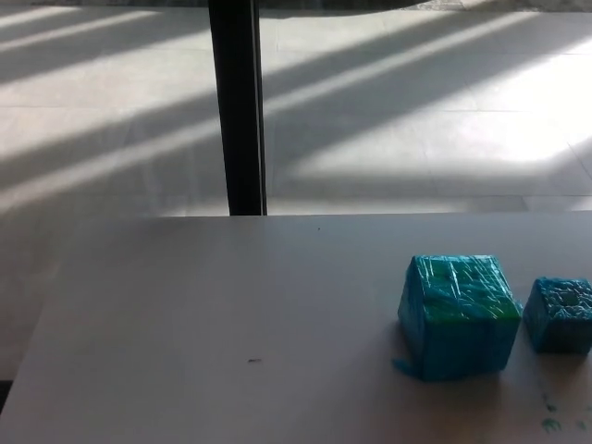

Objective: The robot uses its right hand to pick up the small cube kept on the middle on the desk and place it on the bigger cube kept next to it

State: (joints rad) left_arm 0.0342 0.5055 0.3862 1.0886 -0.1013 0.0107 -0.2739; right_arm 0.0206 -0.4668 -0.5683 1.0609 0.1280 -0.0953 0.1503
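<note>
A pale grey surface [231, 324] fills the lower half of the head view. Near its right edge stands a large cube wrapped in shiny blue-green plastic film [458, 316], a loose flap of the wrap trailing at its lower left corner. Just beside it, closer to the right edge and partly cut off by the frame, sits a small cube in the same blue-green wrap [560, 316]; a narrow gap separates the two. Neither robot hand shows, so the state of the fingers cannot be told. Beyond the far edge lies a sunlit tiled floor [416, 111], crossed by a dark vertical post [237, 102].
</note>
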